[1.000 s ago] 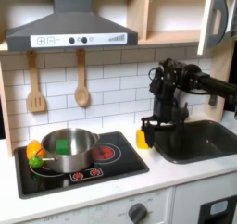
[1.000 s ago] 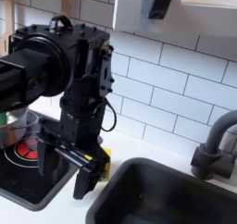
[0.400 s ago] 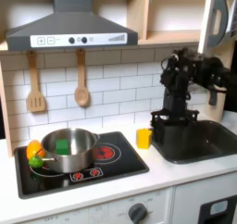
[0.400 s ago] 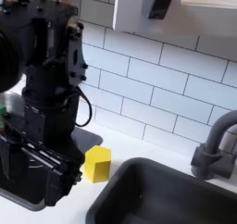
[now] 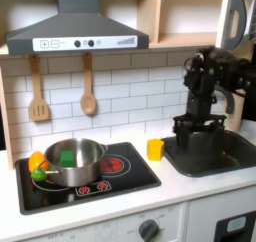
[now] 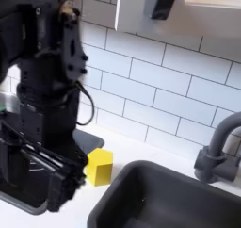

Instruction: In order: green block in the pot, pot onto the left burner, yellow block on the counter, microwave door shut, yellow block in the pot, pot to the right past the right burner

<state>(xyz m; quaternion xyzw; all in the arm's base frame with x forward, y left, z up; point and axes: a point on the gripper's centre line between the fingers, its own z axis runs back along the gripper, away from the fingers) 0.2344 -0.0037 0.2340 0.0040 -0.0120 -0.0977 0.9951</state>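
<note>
Yellow block [image 5: 155, 149] stood on counter [image 5: 180, 186] between stove [image 5: 120, 181] and sink [image 5: 215, 156], free of gripper; in second exterior view, block [image 6: 98, 166] lay just beside sink rim [image 6: 141, 171]; gripper [image 5: 193, 134] hung over sink's near-stove edge in first exterior view; whether its fingers were apart or together could not be told; pot [image 5: 75, 161] sat on left burner, green block [image 5: 67, 158] inside; microwave door [image 5: 236, 21] stood open at upper right.
</note>
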